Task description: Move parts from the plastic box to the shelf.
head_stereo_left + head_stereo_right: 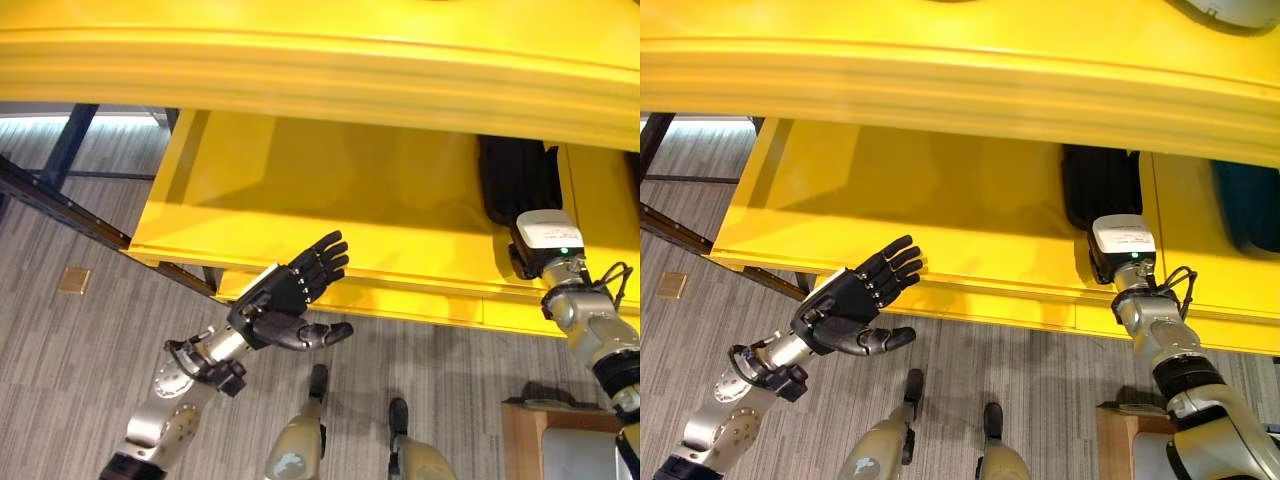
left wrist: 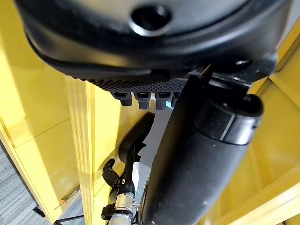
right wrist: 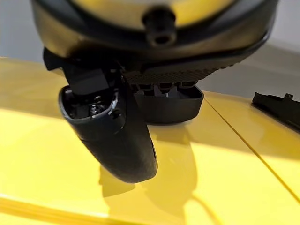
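The right hand (image 3: 140, 101) reaches into the yellow shelf (image 1: 330, 200) at 3 o'clock, on a black part (image 1: 515, 180); it is not gripping. The left hand (image 1: 285, 295) hovers open and empty at 7 o'clock. Placement looks nearly complete, the right hand open.

A black part (image 1: 516, 178) lies flat on the yellow shelf (image 1: 330, 200), deep under the upper board, beside the seam between two shelf panels. Another dark part (image 1: 1247, 205) lies on the neighbouring panel.
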Controlling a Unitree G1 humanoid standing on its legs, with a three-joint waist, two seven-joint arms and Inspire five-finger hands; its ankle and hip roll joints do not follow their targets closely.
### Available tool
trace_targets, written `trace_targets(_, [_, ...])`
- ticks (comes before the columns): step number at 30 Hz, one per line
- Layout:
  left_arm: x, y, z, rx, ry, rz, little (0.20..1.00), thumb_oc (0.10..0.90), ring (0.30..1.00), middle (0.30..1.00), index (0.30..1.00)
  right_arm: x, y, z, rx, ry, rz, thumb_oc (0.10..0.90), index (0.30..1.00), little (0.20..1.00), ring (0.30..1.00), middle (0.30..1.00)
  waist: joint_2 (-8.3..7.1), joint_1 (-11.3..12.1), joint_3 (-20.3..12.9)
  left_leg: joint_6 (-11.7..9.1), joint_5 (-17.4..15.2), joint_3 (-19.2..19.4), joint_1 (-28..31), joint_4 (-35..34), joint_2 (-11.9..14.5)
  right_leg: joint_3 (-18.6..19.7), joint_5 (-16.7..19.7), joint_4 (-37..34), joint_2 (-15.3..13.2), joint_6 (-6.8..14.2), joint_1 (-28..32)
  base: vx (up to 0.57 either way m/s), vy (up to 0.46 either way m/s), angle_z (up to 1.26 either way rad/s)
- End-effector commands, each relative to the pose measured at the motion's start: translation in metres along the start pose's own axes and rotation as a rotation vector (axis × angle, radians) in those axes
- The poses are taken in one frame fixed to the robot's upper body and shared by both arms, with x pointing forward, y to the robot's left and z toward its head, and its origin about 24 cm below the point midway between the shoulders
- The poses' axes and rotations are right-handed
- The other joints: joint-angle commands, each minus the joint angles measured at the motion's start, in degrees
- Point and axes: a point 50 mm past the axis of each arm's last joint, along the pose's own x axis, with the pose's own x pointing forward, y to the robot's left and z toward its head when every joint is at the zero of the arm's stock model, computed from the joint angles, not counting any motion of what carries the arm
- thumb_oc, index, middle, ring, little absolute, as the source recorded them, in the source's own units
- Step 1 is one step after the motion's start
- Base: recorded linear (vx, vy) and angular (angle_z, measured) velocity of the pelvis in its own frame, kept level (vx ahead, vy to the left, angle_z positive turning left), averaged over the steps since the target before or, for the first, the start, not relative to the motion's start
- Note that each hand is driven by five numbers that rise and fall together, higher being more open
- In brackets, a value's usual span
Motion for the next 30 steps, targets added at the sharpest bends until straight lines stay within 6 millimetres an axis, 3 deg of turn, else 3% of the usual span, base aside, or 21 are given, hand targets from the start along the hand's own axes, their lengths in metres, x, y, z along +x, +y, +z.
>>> trace_targets(1, [0.01,-0.016,0.037,0.044,-0.225,-0.111,1.0,0.9,1.0,1.0,1.0,0.006,-0.024,-0.01,-0.016,0.018,-0.084,0.9,1.0,1.0,1.0,1.0,0.04,0.1,-4.18,-0.4,-9.72,4.0,2.86,3.31,2.36,-1.38,-4.2,8.79,0.28,-2.28,-5.96,0.0,0.014,-0.08])
trace_targets(10, [0.01,-0.018,0.035,0.038,-0.229,-0.105,1.0,0.9,1.0,1.0,1.0,-0.001,-0.014,0.003,0.033,0.01,-0.06,0.9,1.0,1.0,1.0,1.0,-0.1,-0.69,-4.26,-0.23,-9.92,4.47,3.22,3.34,2.43,-0.95,-4.18,8.94,0.27,-2.26,-5.96,0.0,0.003,-0.01])
trace_targets(30, [0.01,-0.019,0.035,0.033,-0.226,-0.103,1.0,0.9,1.0,1.0,1.0,-0.007,0.0,0.007,0.111,0.015,-0.009,0.9,1.0,1.0,1.0,1.0,0.01,-1.13,-4.35,-0.22,-9.85,4.75,3.6,3.22,2.55,-0.79,-4.15,8.97,0.27,-2.28,-5.82,0.0,0.0,0.0])
